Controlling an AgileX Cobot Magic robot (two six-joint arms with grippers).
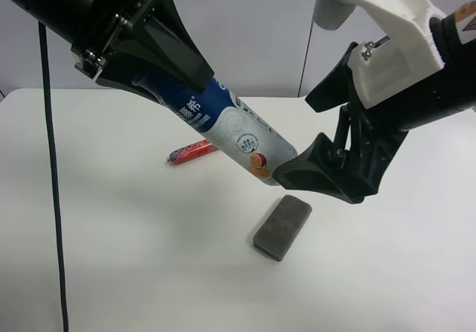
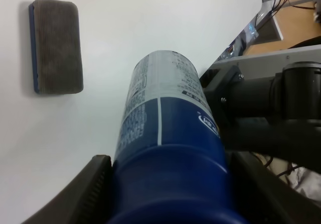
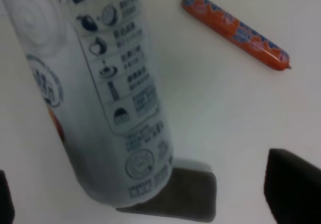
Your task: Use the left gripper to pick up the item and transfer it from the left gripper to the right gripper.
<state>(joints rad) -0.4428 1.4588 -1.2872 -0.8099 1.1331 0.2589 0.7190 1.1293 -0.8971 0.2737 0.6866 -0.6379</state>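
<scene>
Grey eraser block (image 1: 282,226) lies closest to the table's (image 1: 134,272) near edge. Over mid-table we log the bottle (image 1: 234,135), airborne and tilted, its cap end clamped in the left gripper (image 1: 186,90). The right gripper (image 1: 301,135) gapes wide around the base; its wrist view shows a gap to each finger (image 3: 296,189). The sausage (image 1: 192,153) lies farther back.

Left hand (image 1: 186,90) all black; right hand (image 1: 292,137) white-bracketed, possibly stickered.
</scene>
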